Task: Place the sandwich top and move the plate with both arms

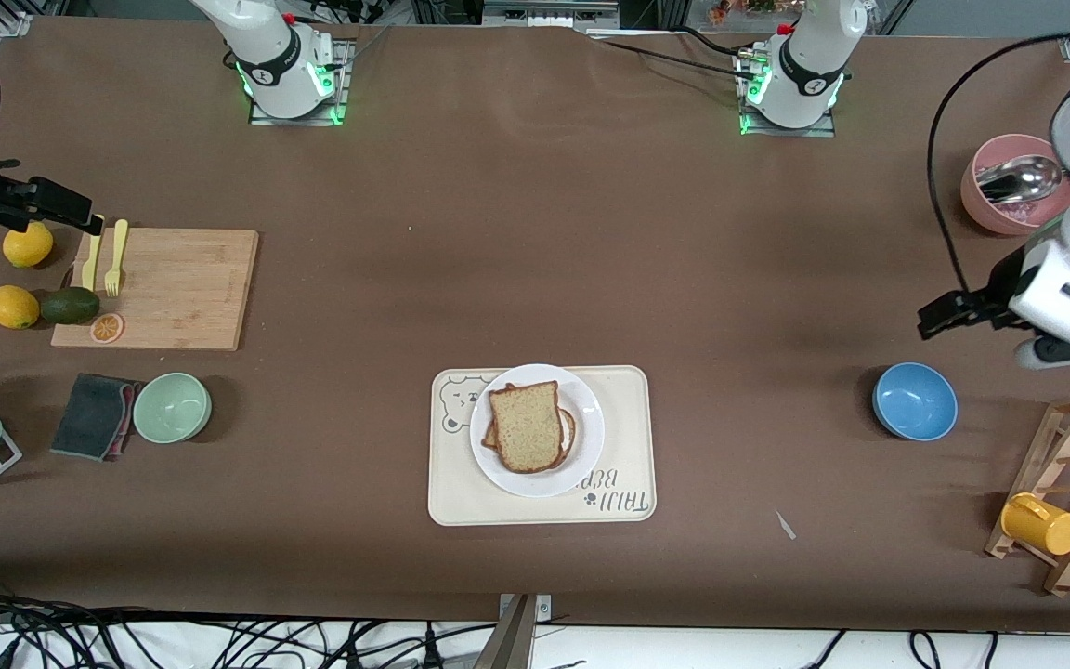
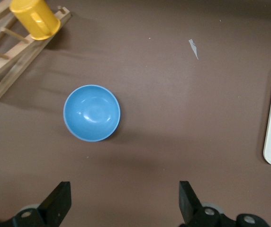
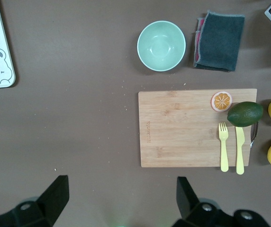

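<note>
The sandwich top (image 1: pixel 524 426), a pale speckled bread slice with a brown crust, lies on a stack on the round white plate (image 1: pixel 588 437). A darker slice edge shows under it. The plate sits on the cream bear tray (image 1: pixel 628 395). My left gripper (image 1: pixel 932 321) is open and empty, up over the bare table near the blue bowl at the left arm's end; it also shows in the left wrist view (image 2: pixel 124 201). My right gripper (image 1: pixel 80 218) is open and empty, over the cutting board's end by a lemon; it also shows in the right wrist view (image 3: pixel 121 196).
A blue bowl (image 1: pixel 914 400), a pink bowl with a spoon (image 1: pixel 1009 186) and a wooden rack with a yellow mug (image 1: pixel 1041 523) are at the left arm's end. A cutting board (image 1: pixel 173 288), green bowl (image 1: pixel 172 407), cloth (image 1: pixel 94 415), lemons and an avocado are at the right arm's end.
</note>
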Controlling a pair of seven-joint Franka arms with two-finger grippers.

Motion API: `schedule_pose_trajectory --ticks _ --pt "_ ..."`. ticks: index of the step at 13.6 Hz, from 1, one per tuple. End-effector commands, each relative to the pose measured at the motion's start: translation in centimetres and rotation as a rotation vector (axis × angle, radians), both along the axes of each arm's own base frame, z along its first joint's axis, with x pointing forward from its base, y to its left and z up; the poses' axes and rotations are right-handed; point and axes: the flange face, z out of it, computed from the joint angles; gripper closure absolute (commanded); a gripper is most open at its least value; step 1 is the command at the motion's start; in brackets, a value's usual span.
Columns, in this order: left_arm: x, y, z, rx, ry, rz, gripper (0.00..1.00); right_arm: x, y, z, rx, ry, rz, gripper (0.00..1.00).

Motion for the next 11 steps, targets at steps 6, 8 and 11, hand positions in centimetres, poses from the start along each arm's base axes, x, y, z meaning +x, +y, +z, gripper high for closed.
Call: schedule_pose_trajectory --ticks 6,8,11 --pt "-4.0 0.1 5.8 0.042 -0.026 0.006 0.00 -0.3 -0.1 1.0 0.010 0.002 0.017 0.00" --pt "-4.7 -0.1 6.5 0.044 -0.026 0.004 0.00 -0.3 0.0 0.9 0.010 0.003 0.019 0.00" --pt "-5.6 -0.4 7.2 0.049 -0.032 0.002 0.00 -0.2 0.1 1.2 0.009 -0.003 0.020 0.00"
